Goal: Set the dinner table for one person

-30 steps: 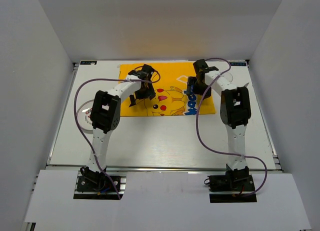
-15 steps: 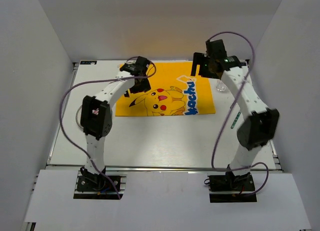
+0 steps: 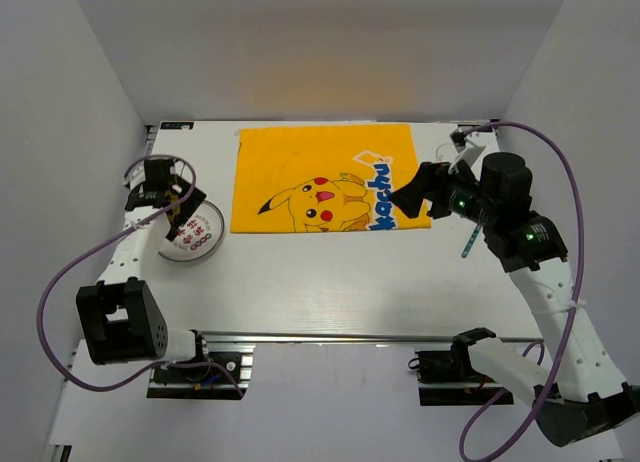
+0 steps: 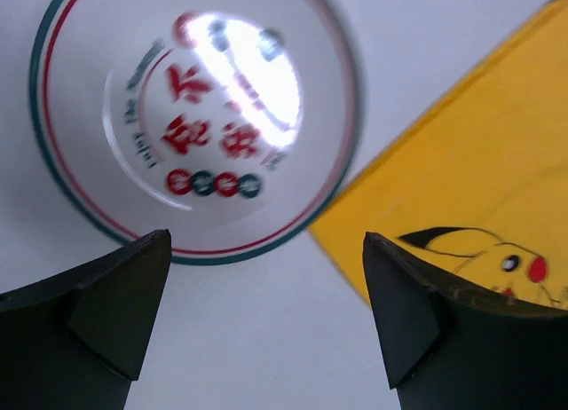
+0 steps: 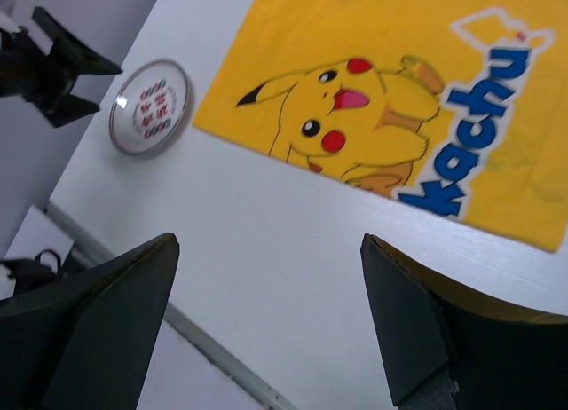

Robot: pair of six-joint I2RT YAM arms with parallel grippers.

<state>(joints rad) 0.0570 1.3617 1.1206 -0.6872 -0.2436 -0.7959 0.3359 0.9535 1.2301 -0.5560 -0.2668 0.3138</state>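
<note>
Bowl point(image 4: 191, 117) at left is framed by the empty, wide-spread left gripper point(image 4: 266, 250); right gripper point(image 5: 266, 250) likewise released. If pinched off-centre, it could be skidded into the yellow cloth point(image 4: 479, 161).

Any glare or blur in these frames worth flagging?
Left wrist: bright glare patch inside the round white bowl with red and green print, lettering soft. Right wrist: slight blur across the yellow Pikachu cloth and white tabletop. Top external: sharp, evenly lit, with a warm yellow cast on the back wall above the cloth.
</note>
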